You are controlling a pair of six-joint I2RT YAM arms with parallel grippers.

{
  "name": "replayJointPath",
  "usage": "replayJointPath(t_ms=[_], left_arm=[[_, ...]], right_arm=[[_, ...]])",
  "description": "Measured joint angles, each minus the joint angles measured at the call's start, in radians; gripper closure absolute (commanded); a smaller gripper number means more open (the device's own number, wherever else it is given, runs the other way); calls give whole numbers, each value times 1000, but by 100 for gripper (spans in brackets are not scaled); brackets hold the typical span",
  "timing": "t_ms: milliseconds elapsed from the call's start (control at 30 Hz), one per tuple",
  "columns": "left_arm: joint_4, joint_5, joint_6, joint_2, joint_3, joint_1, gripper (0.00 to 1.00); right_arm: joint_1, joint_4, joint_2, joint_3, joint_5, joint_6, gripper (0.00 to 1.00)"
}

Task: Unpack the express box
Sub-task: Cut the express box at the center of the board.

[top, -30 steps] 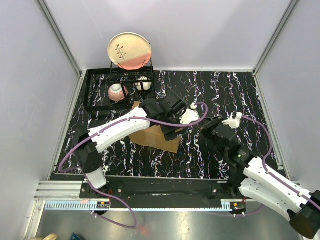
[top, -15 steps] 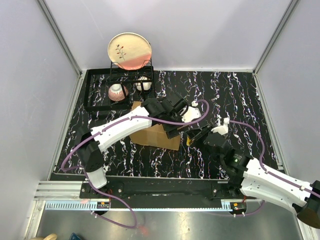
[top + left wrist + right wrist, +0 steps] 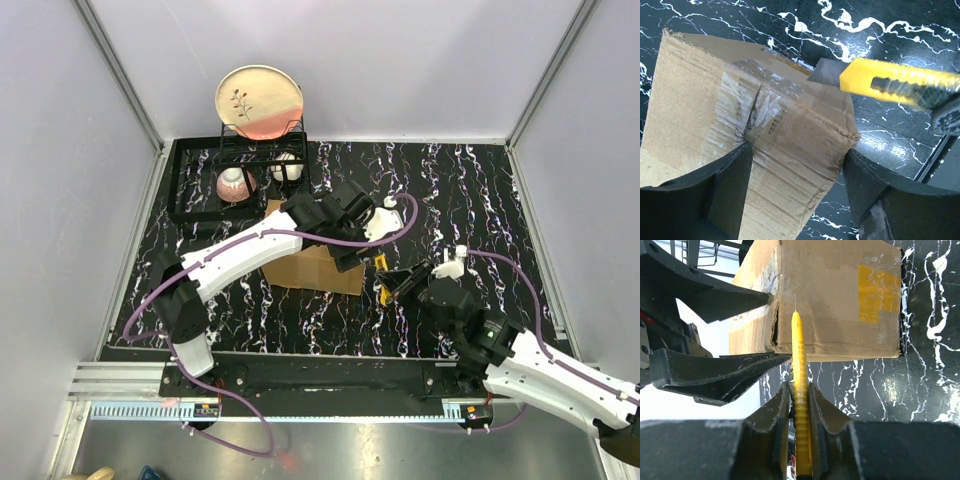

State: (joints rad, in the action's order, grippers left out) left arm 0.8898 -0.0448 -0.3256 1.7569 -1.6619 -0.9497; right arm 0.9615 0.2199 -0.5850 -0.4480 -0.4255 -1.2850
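**Yellow Knife Near the Taped Corner of the Box**

1. Right fingers (image 3: pixel 776 432): closed tight on the ribbed yellow handle of a utility knife (image 3: pixel 799 390). The handle runs straight forward between them towards the box.

2. Blade (image 3: pixel 824 71): extended from the yellow body. Its tip is in the air just beside the box end, where the clear tape (image 3: pixel 771 102) wraps over.

3. Left fingers (image 3: pixel 722 192): set wide apart and bracketing that same end of the express box (image 3: pixel 695 100). One finger is on each side, with the inner faces towards the cardboard, but the carton is not gripped.

4. Express box: brown corrugated cardboard with the flaps down. A seam under the tape shows a narrow vertical split at the end face. One side carries a yellow patch (image 3: pixel 879 292).

5. Position: the box rests on the black, white-veined counter (image 3: pixel 450 180), left of centre and under the left arm's wrist. It lies just in front of the black dish rack (image 3: pixel 195 195).

6. Dish rack: holds an upright plate (image 3: pixel 258 100) and a pink bowl (image 3: pixel 235 183) at the rear left of the counter.
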Motion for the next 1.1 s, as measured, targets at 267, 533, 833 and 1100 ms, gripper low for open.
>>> replayJointPath(t_ms=[267,533,833,1100], left_arm=[[42,-132,-45,-96,40,4,1],[218,-201,-144,-227,-3,2,1],[279,-355,-188,-93,-495,124,1],[267,-575,-299,-231,-389,151,1]], right_arm=[[1,106,124,-5,-5,115,100],[-4,172,110,-40,-27,194,100],[-237,114,-89,-138,284,402,100],[-242,130,-142,-417,823,698,100]])
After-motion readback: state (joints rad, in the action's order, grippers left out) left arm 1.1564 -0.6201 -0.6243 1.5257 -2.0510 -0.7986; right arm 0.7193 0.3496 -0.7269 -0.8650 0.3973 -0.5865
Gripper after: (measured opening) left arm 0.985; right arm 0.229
